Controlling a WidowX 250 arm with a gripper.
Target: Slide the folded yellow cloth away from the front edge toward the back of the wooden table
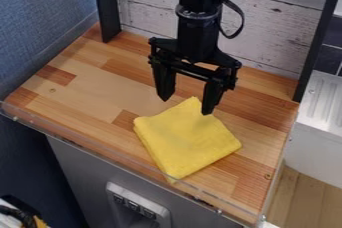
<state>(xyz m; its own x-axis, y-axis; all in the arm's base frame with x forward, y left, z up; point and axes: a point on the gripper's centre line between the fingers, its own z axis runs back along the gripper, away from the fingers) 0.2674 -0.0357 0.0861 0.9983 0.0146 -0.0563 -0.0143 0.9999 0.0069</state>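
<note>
The black gripper hangs down from the top of the view, open, its two fingers apart with nothing held between them. A folded yellow cloth lies on the wooden counter, right of the middle and toward the front edge. The cloth's back corner points up between the fingertips, and the gripper is over that back part. Whether the fingertips touch the cloth, I cannot tell.
The wooden counter has a clear low lip along its front edge. Behind stands a whitewashed plank wall between black posts, with a blue wall at left. A white ridged unit adjoins the right side.
</note>
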